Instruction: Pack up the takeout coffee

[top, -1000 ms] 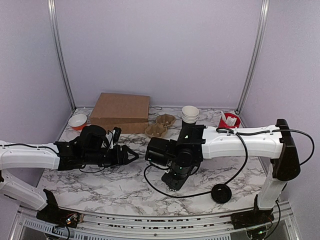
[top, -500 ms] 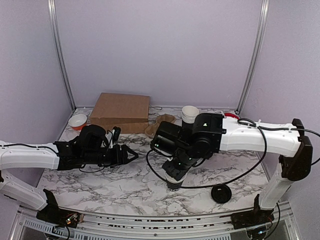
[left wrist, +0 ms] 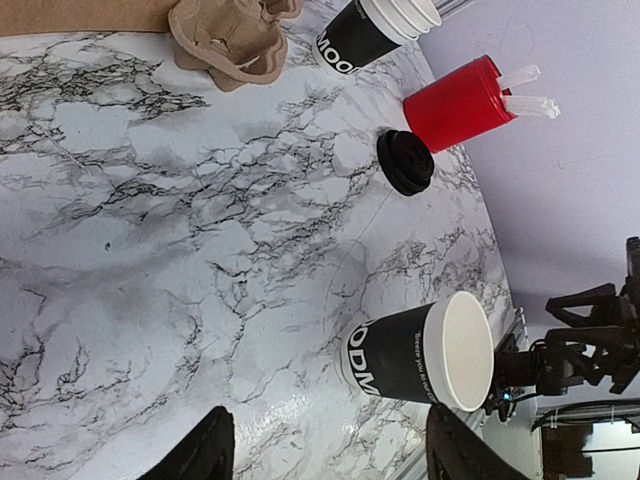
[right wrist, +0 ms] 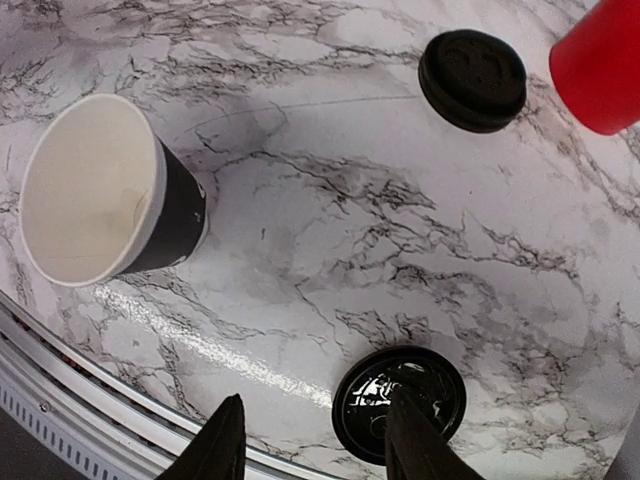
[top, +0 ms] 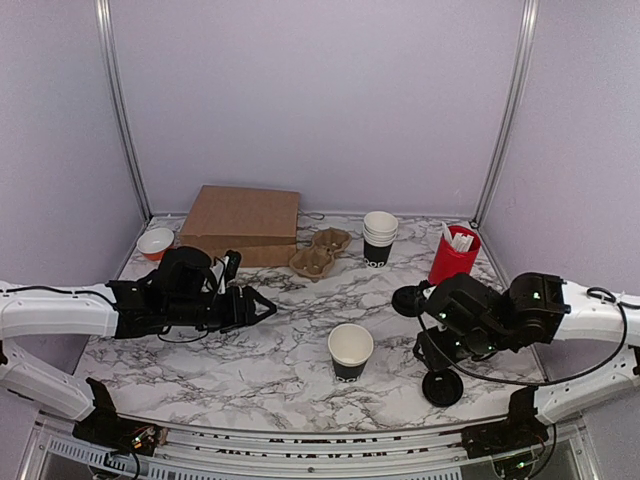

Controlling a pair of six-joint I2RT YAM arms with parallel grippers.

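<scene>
The cup (top: 350, 351) stands upright, uncovered, on the bench (top: 240, 365), so capping is next. The right tool (right wrist: 315, 445) hangs open, empty, by the near lid (right wrist: 397, 402) (needs a centred pinch); left tool (left wrist: 330, 455) open, idle.

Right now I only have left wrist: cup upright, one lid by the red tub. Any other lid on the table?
Observer: Yes. A second black lid lies near the front edge, right of the cup.
Operator: Right gripper holding anything?
Observer: No. The right gripper is open and empty, close to that lid.
Operator: Anything at the far back left?
Observer: A small orange bowl sits just left of the cardboard box.
</scene>
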